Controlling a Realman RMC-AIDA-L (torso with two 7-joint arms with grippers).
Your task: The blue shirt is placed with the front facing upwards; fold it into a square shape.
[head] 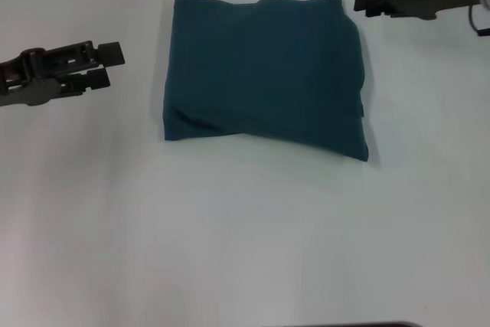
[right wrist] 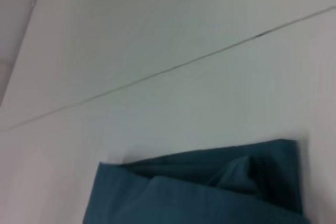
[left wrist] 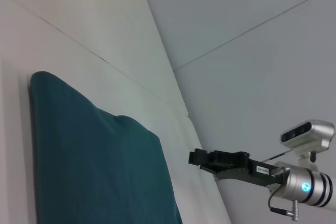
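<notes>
Shirt, the blue shirt (head: 264, 74), lies folded roughly square mid-desk (head: 245, 250), and of the two empty grippers, left gripper (head: 103, 64) with jaws apart and right gripper (head: 366, 1), jaws unclear, the right should move in to grip its far right corner while the left stays put.

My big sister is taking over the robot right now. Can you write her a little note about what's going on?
Left gripper: fingers open, empty, beside the blue shirt's left edge, apart from it.
Right gripper: empty, off the shirt's far right corner.
Blue shirt: folded into a rough square on the white table, plain side up, no lettering showing.
Done: the folding, by the look of it.
Left: maybe tidy the uneven near edge.
</notes>
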